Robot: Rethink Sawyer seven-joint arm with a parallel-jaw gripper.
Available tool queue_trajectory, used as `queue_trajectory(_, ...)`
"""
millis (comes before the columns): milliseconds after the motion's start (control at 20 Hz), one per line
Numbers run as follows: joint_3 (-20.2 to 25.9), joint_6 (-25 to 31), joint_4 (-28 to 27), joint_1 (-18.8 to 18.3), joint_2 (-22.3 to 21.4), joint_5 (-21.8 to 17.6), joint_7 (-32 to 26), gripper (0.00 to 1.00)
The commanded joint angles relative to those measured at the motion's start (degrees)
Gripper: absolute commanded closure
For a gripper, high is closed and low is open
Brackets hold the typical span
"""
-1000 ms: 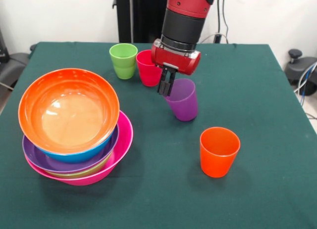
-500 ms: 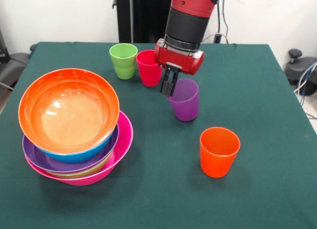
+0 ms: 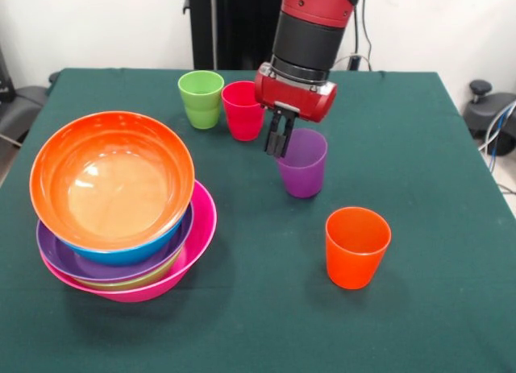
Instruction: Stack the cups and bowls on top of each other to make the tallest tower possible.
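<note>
Small glossy purple plastic cup [image 3: 303,165], upright, mouth up, at frame centre on the green-clothed table [image 3: 419,147]; claw [image 3: 277,144] closed on its rim.

Free room: bare tabletop [image 3: 419,147] along the right edge and the near edge.
Obstacles: bowl pile [image 3: 121,208] by the left edge; green cup [image 3: 201,99], red cup [image 3: 242,109] near the far edge.

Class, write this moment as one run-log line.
tool: shut on purple cup rim | orange bowl: top of bowl pile | orange cup: standing apart
</note>
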Motion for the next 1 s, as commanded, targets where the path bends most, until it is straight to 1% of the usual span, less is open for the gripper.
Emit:
queue_trajectory(50, 7.74, 7.68, -0.6, -0.26, -0.78, 2.46, 3.83, 1.0)
queue_trajectory(250, 8.08, 9.11, -0.57, -0.4, -1.84, 3.1, 3.79, 1.0)
queue_trajectory(600, 8.35, 16.15, -0.06, -0.41, -5.8, 4.98, 2.98, 1.0)
queue_trajectory(750, 9.46, 18.16, 0.65, -1.29, -7.58, 5.76, 2.21, 1.0)
queue_trajectory(1000, 10.83, 20.86, 0.54, -2.72, -9.27, 6.63, 1.16, 1.0)
